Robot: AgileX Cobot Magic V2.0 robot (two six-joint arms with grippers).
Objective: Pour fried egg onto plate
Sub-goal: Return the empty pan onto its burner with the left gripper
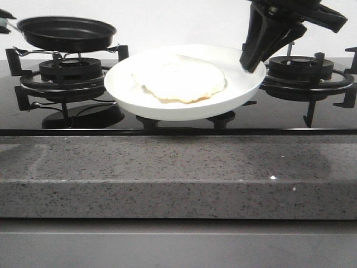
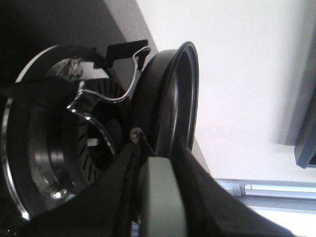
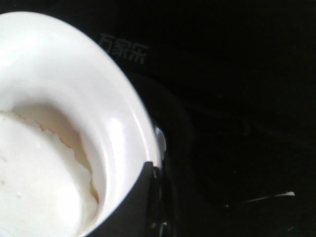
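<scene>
Right tool is clamped on the far right rim of the plate, holding it raised over the stove's middle, between the burners, so it tilts toward the front camera. Lying flat inside the plate, just left of that tool, is the fried egg, pale with a browned edge; the pour looks done. Left tool grips the handle of the black pan, which hangs just above the left burner, seemingly drawn aside. Below the hob runs a speckled grey tabletop.
</scene>
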